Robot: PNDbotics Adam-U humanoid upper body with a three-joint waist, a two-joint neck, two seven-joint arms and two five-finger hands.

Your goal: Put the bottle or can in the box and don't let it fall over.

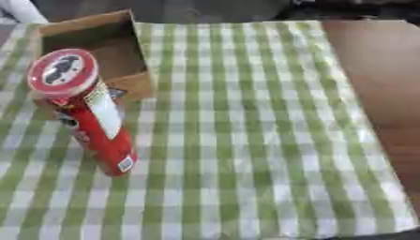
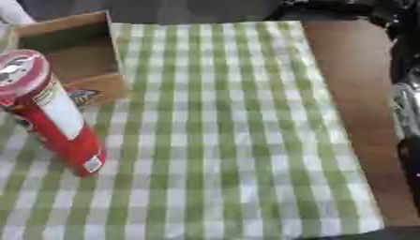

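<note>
Green-checked cloth (image 1: 246, 140) covers a wooden table where a tall red can (image 1: 90, 117) stands upright just before an open cardboard box (image 1: 98, 42); likely light, stiff, tippy, best gripped mid-body; neither robot hand is visible.

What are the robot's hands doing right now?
Left hand: not in view.
Right hand: not in view; only dark arm parts show at the right edge.

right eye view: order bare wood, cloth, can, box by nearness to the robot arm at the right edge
1. Bare wood, right side, beside the robot arm.
2. Cloth, middle.
3. Can and box, far left: too close to call.
</note>
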